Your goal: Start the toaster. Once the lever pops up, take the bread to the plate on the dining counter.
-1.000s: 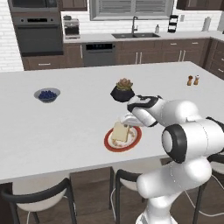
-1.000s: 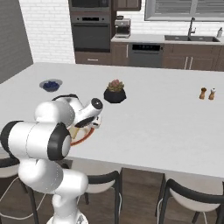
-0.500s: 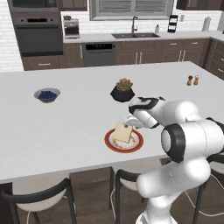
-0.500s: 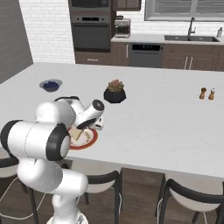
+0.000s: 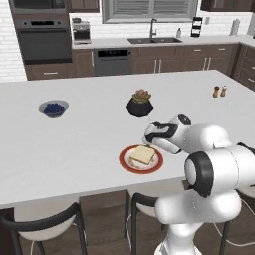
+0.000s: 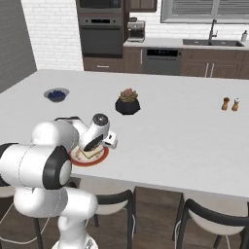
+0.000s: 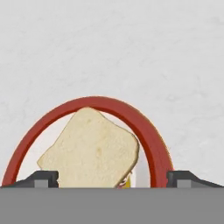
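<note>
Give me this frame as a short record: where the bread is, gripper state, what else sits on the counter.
bread: lying flat on the plate, free of the gripper
plate: on the dining counter, near its front edge
gripper: open, fingertips either side of the bread, just above the plate
also on counter: bowl of blue berries, potted plant, two small shakers

Even, bright, flat rendered light falls across the dining counter (image 5: pixel 74 144) in both base views, without glare. The plant pot (image 5: pixel 139 106) casts no visible shadow. Distant cabinets look slightly soft (low resolution, not focus). In the hand view the plate (image 7: pixel 148 131) and bread (image 7: pixel 92 151) are mildly blurred, with pixelated edges.
</note>
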